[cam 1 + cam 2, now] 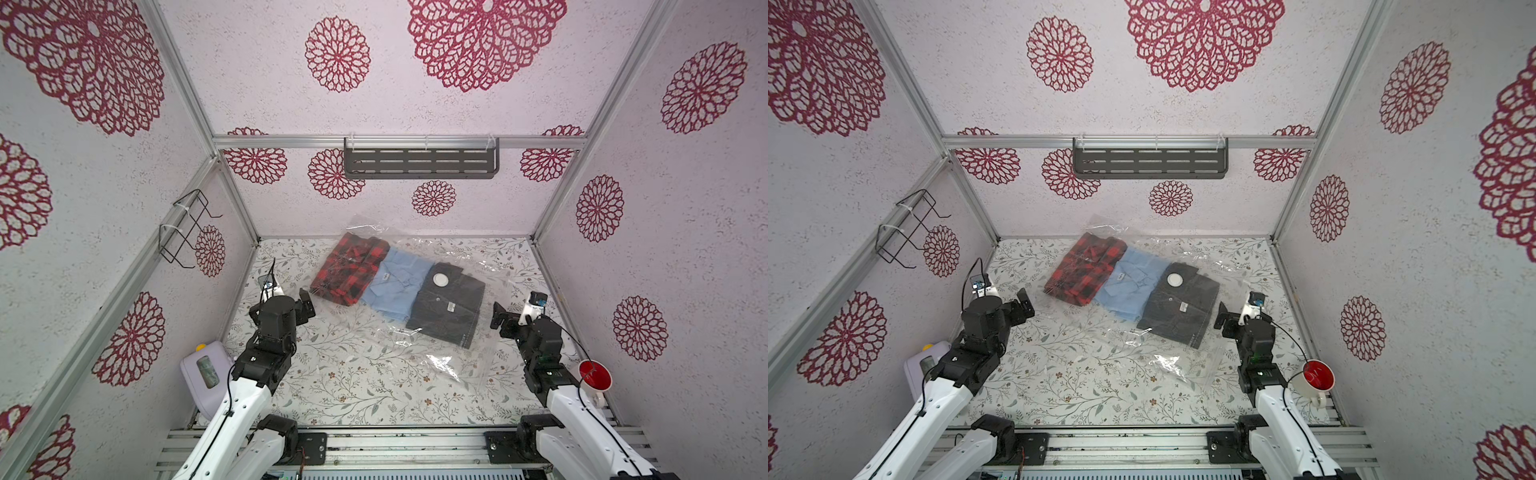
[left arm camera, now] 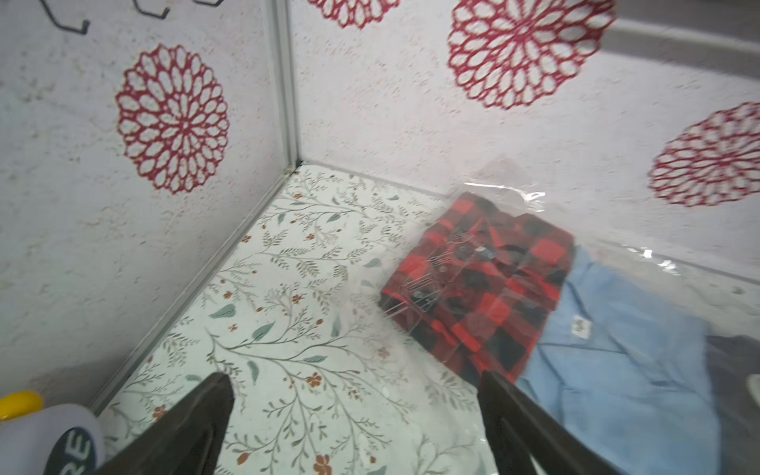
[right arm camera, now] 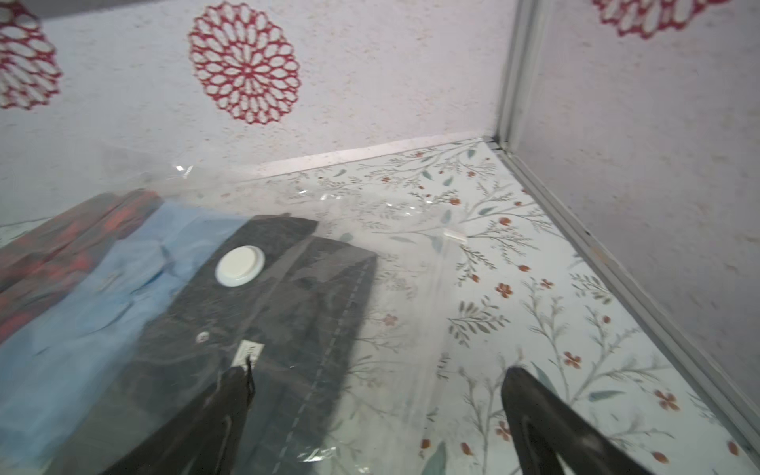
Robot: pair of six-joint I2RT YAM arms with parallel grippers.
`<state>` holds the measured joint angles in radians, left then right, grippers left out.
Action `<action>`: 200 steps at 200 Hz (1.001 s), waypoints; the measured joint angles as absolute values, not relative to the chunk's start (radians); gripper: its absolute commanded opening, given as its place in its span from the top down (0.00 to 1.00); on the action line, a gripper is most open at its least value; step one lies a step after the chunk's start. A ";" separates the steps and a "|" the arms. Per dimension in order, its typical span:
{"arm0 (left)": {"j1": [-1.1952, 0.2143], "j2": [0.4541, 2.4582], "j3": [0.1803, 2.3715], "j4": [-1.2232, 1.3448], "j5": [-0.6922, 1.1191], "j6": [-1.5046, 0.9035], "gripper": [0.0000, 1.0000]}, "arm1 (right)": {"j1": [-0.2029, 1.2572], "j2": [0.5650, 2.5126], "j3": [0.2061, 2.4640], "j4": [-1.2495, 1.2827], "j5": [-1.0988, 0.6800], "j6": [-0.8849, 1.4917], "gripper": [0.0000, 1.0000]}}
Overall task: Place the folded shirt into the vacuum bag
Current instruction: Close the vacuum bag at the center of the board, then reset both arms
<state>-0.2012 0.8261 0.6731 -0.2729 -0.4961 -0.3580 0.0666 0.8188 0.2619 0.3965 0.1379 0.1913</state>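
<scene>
The vacuum bag [image 1: 440, 361] [image 1: 1167, 361] lies flat and slantwise on the flowered table in both top views, its clear plastic crinkled. Three folded shirts lie side by side under the plastic: a red-and-black plaid one [image 1: 351, 270] [image 2: 481, 283], a light blue one [image 1: 397, 286] [image 3: 103, 312] and a dark grey one [image 1: 449, 309] [image 3: 263, 329]. The round white valve disc [image 1: 441, 279] [image 3: 239, 265] rests over the dark shirt. My left gripper [image 1: 306, 306] [image 2: 354, 376] hovers open beside the plaid shirt. My right gripper [image 1: 498, 318] [image 3: 376, 370] is open beside the dark shirt, over the bag's edge. Neither holds anything.
A white device with a yellow knob [image 1: 203, 370] sits by the left arm at the near left. A cup with a red inside [image 1: 594, 376] stands at the near right. A wire rack [image 1: 187, 228] hangs on the left wall, a grey shelf [image 1: 419, 160] on the back wall.
</scene>
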 measured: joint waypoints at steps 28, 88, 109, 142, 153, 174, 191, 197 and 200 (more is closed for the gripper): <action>-0.056 0.867 0.613 -0.197 -0.431 -0.352 0.03 | 0.000 0.873 0.115 0.617 0.163 0.191 0.01; 0.133 0.980 0.450 0.045 -0.330 -0.333 0.03 | -0.004 1.155 0.018 1.045 0.189 0.184 0.01; 0.159 1.045 0.408 0.155 -0.300 -0.311 0.03 | -0.004 1.248 0.025 1.172 0.187 0.171 0.01; 0.165 1.166 0.351 0.381 -0.244 -0.260 0.03 | 0.017 1.279 0.050 1.242 0.191 0.140 0.01; 0.165 1.205 0.338 0.460 -0.220 -0.249 0.03 | 0.021 1.293 0.050 1.285 0.193 0.130 0.01; 0.165 1.283 0.325 0.599 -0.167 -0.228 0.03 | 0.021 1.435 0.046 1.452 0.196 0.111 0.01; 0.163 1.310 0.327 0.642 -0.118 -0.212 0.03 | 0.027 1.524 0.039 1.492 0.181 0.085 0.01; 0.160 1.314 0.330 0.651 -0.108 -0.207 0.03 | 0.030 1.535 0.039 1.500 0.179 0.076 0.01; 0.159 1.316 0.332 0.655 -0.103 -0.205 0.03 | 0.032 1.540 0.039 1.507 0.178 0.072 0.01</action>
